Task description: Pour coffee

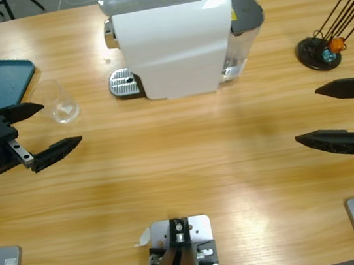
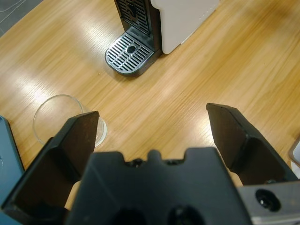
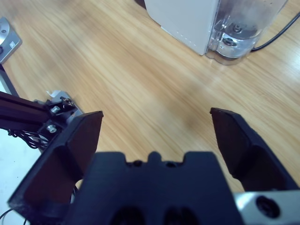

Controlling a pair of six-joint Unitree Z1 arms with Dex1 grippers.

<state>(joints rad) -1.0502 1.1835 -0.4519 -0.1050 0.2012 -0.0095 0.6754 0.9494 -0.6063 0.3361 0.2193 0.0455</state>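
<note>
White and boxy, the coffee machine (image 1: pixel 174 40) stands at twelve o'clock on the wooden counter (image 1: pixel 189 170), lying broadside across the far edge. Its perforated metal drip tray (image 1: pixel 124 84) juts out at the machine's nine o'clock side, with nothing standing on it. At the machine's three o'clock end sits a clear water tank (image 1: pixel 243 37) under a dark lid.

A clear glass (image 1: pixel 59 103) stands upright and looks empty, well apart from the drip tray, over toward ten o'clock. Just beyond it, at the counter's far left corner, lies a teal tray (image 1: pixel 1 81). Over at two o'clock a dark round holder (image 1: pixel 319 53) carries thin black sticks that lean out toward the corner.

The left pincer (image 1: pixel 44 128) comes in from nine o'clock, jaws spread wide and gripping nothing; the glass sits just past its far jaw tip, not touching it. From the left wrist view the glass (image 2: pixel 65 119) shows beside the left-hand jaw, and the drip tray (image 2: pixel 131 54) lies farther ahead.

The right pincer (image 1: pixel 322 112) enters from three o'clock, also wide open and empty, hovering over bare wood. Its wrist view looks toward the machine (image 3: pixel 185 21) and the water tank (image 3: pixel 241 30).
</note>
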